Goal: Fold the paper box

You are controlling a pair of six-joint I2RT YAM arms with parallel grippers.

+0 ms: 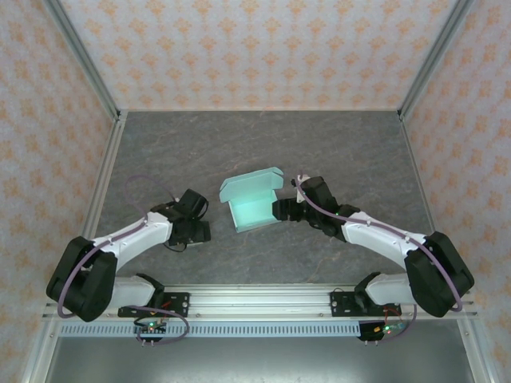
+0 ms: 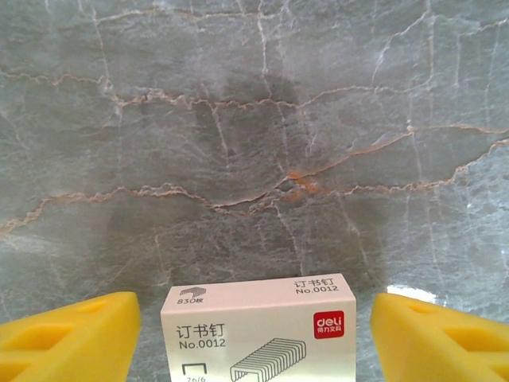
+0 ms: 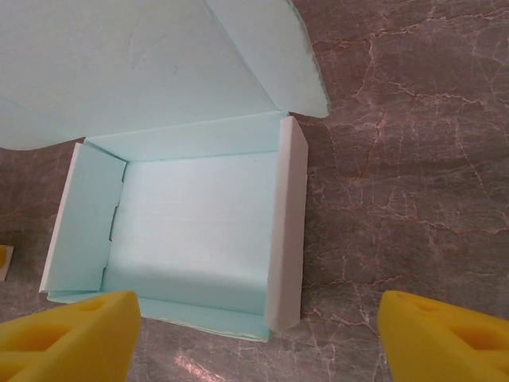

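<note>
Grey table (image 1: 200, 144): paper box (image 1: 254, 209) (open) beside right claw (image 1: 281, 210).

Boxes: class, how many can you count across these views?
2. The mint paper box lies open, mid-way across the table; a small staples box sits between the left gripper's fingers, touching neither.

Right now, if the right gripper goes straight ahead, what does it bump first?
Probably the box: its open tray sits right in front of the open right gripper, so the near wall comes first. How close it is is hard to judge.
</note>
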